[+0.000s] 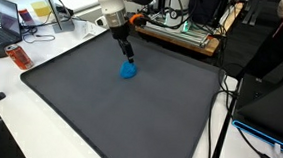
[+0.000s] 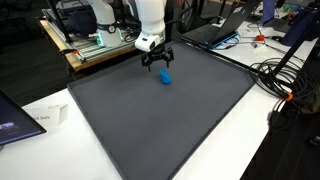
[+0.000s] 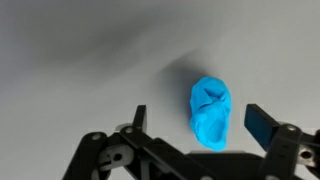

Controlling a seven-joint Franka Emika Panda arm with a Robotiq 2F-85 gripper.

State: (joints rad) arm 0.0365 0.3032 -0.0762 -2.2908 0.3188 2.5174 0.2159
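A crumpled bright blue lump (image 3: 210, 112), soft-looking like cloth or putty, lies on the dark grey mat (image 3: 70, 70). My gripper (image 3: 198, 118) hangs just above it with both fingers spread wide, the lump lying between them nearer the right finger (image 3: 260, 122) and touching neither. In both exterior views the blue lump (image 1: 128, 71) (image 2: 165, 77) sits on the mat's far half, directly below the open gripper (image 1: 127, 51) (image 2: 156, 60). Nothing is held.
The large dark mat (image 1: 109, 112) covers most of the table. A laptop (image 1: 7, 20) and an orange object (image 1: 19, 56) lie beyond one edge, electronics and cables (image 1: 185, 32) behind the arm. Cables (image 2: 285, 75) trail off the table's side.
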